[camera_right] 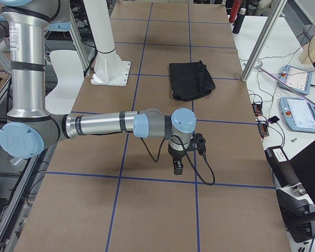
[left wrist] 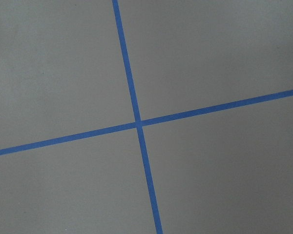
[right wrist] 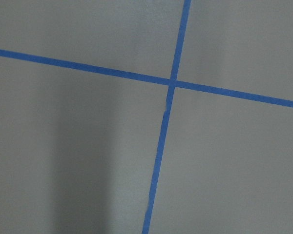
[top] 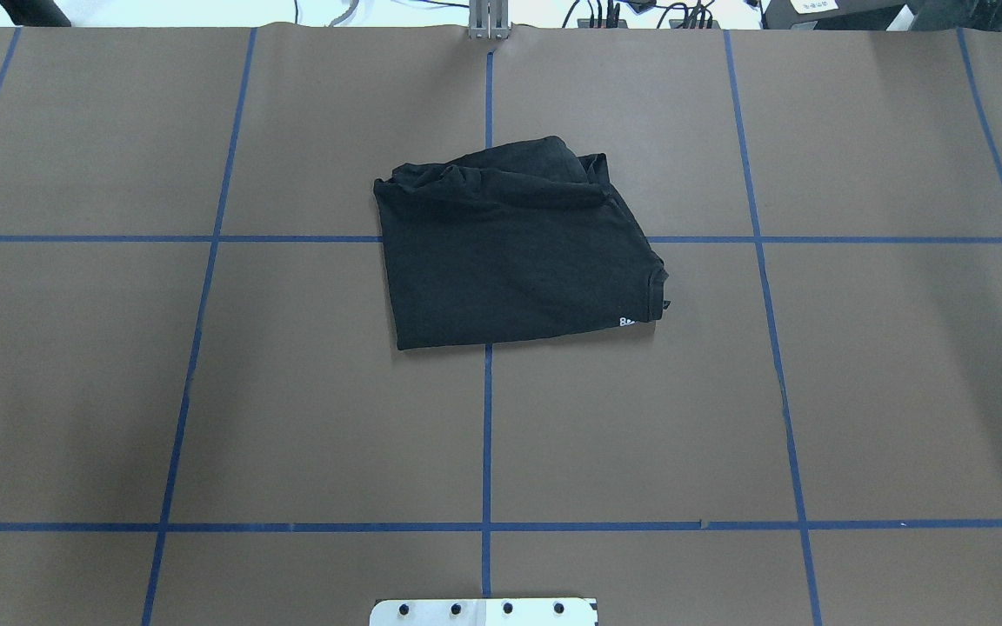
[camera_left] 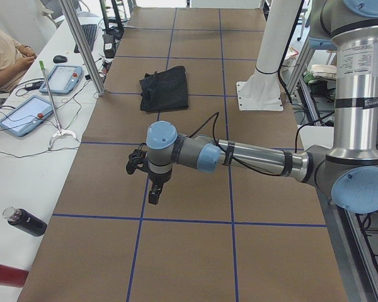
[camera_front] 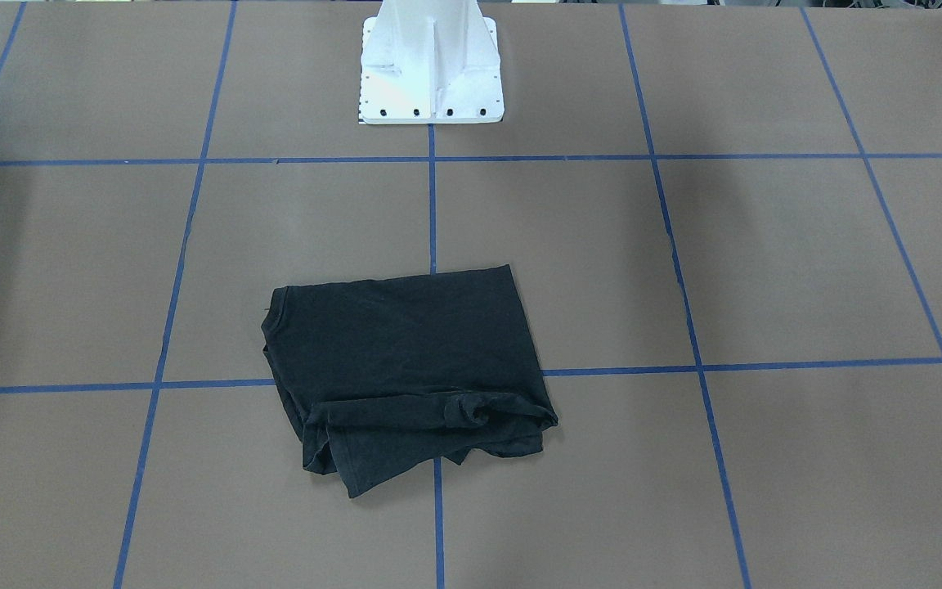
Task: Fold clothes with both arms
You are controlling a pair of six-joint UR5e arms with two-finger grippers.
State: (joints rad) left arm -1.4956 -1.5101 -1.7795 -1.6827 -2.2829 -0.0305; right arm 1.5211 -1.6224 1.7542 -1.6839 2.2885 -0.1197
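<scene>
Left gripper (camera_left: 152,196) hangs off the near arm in the left side view, pointing down over bare table, well apart from the shirt; jaw state can't tell, it shows only in that side view. Right gripper (camera_right: 178,167) same deal in the right side view: pointing down above the table near a tape crossing, well apart from the shirt, open or closed can't tell. Neither gripper appears in overhead or front view. Both wrist cams show only brown table and crossing blue tape, no fingers visible.

Left arm (camera_left: 252,158) stretches out horizontally over the table, right arm (camera_right: 102,125) likewise.

Shirt (top: 514,252) lies folded into a rough rectangle near table middle, across the centre tape line and one cross line. Plain black side up. Edge nearer the pedestal is flat and neat, far edge is bunched and wrinkled with loose layers sticking out (camera_front: 373,458). Collar at the shirt's right-hand side in overhead, small bit of white print (top: 627,322) peeking at the near corner there.

Table (top: 205,391) covered in brown paper with blue tape (top: 486,435) grid. White pedestal (camera_front: 432,65) on the centre line, apart from shirt.

Side bench in left view: two tablets (camera_left: 60,78), a black bottle (camera_left: 25,221), a person's arm (camera_left: 6,53)
</scene>
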